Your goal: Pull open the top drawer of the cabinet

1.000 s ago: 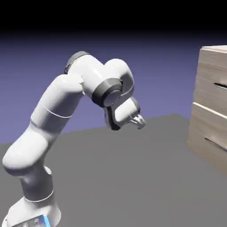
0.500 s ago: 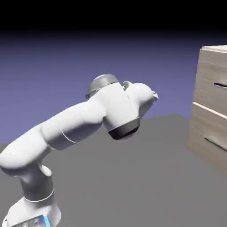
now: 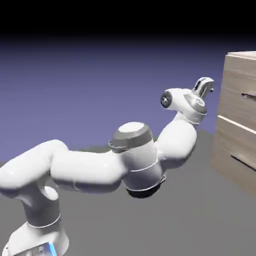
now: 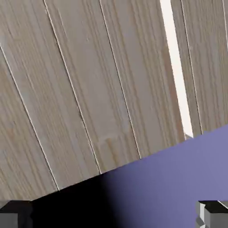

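The cabinet (image 3: 241, 55) stands at the exterior view's right edge, pale wood-grain and partly cut off. Its top drawer (image 3: 236, 92) shows a thin dark handle (image 3: 248, 95) at the frame edge. My gripper (image 3: 205, 85) hangs just left of the top drawer's front, slightly above handle height, with a short gap to the wood. In the hand view, tilted wood-grain boards of the cabinet (image 4: 89, 80) fill most of the picture, crossed by a bright strip (image 4: 175, 67); no handle shows there. The gripper (image 4: 114, 216) is open, its grey fingertips (image 4: 213, 213) far apart at the bottom corners with nothing between them.
A second drawer front (image 3: 232, 150) with its own dark handle (image 3: 242, 161) sits below the top one. The grey table (image 3: 200, 215) stretches beneath my arm. My elbow (image 3: 135, 160) hangs low over the table, left of the cabinet.
My arm has unfolded and swung to the right. The gripper has risen and travelled from mid-picture to just beside the cabinet's top drawer. The jaws have stayed open.
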### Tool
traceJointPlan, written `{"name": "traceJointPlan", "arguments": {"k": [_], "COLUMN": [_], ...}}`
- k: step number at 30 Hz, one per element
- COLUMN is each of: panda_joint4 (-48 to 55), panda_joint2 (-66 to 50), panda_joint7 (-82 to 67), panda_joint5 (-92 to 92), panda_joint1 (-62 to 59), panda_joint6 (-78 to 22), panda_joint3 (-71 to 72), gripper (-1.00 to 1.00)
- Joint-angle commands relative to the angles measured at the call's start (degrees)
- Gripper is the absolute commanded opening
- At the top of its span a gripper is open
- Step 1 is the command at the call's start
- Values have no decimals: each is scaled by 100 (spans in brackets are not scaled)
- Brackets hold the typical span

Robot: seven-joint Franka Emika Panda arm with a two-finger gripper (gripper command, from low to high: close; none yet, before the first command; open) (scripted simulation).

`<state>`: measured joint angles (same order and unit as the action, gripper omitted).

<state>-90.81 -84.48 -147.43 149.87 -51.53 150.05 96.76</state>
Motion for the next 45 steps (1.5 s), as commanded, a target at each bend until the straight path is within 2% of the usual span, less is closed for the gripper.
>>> {"name": "traceJointPlan", "arguments": {"k": [1,6,15,16,17,45], "panda_joint4": [92,575,2369,2369,2369,-3444], "panda_joint2": [-154,-891,-760,-760,-760,-1468], "panda_joint7": [-250,-1457,-1857,-1857,-1857,-1246], "panda_joint5": [197,1138,908,908,908,1113], "panda_joint1": [-69,-375,696,696,696,-2931], "panda_joint6": [-31,-167,534,535,535,-1616], "panda_joint3": [127,739,763,763,763,845], "gripper": [0,0,0,-100,-100,-100]}}
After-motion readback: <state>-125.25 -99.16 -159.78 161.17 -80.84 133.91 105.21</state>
